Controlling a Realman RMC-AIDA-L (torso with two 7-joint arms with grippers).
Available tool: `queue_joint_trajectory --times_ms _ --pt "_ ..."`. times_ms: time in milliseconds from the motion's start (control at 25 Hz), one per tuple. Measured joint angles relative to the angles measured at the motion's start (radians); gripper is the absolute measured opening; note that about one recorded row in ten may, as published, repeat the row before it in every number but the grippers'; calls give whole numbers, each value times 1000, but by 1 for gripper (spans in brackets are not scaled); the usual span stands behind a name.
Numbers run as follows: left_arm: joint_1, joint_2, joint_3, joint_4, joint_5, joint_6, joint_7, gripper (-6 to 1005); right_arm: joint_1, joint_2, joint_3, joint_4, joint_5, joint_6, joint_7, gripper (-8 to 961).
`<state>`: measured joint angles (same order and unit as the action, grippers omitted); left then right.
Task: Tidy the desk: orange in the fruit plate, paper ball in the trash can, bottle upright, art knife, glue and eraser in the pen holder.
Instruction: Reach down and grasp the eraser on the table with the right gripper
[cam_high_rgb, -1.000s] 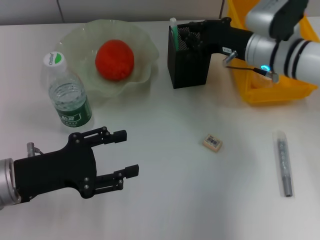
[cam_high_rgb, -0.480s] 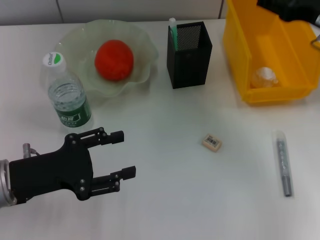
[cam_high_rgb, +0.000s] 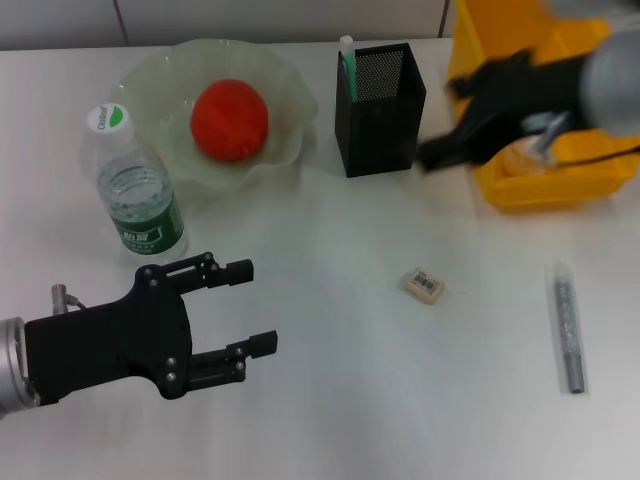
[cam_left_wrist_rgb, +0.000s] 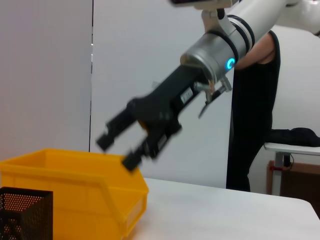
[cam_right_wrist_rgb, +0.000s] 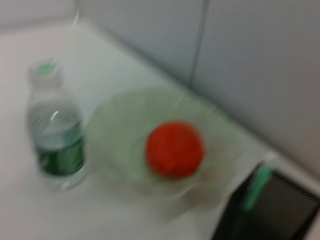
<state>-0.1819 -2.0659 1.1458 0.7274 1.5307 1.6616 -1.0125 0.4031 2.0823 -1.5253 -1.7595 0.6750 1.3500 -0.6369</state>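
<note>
On the counter (cam_high_rgb: 330, 400) are counted one orange (cam_high_rgb: 229, 119), one plate (cam_high_rgb: 285, 90), one bottle (cam_high_rgb: 137, 195), one eraser (cam_high_rgb: 423, 284), one glue stick (cam_high_rgb: 568, 325), one pen holder (cam_high_rgb: 380, 100) with one knife (cam_high_rgb: 347, 66) in it, and one yellow bin (cam_high_rgb: 480, 90). Two end effectors are seen, left (cam_high_rgb: 250, 310) and right (cam_high_rgb: 440, 150).
</note>
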Motion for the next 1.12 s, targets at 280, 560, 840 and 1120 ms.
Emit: queue_joint_trajectory --times_ms 280,560,840,1120 --pt "9 3 0 0 0 4 2 732 136 3 -157 250 -77 15 97 834" --pt "12 4 0 0 0 6 2 732 157 4 -169 351 -78 -6 104 832" --pt "12 3 2 -1 0 6 2 732 157 5 -176 411 -85 -26 137 820" --pt "9 3 4 -2 0 4 0 732 148 6 -199 422 -89 -25 159 782"
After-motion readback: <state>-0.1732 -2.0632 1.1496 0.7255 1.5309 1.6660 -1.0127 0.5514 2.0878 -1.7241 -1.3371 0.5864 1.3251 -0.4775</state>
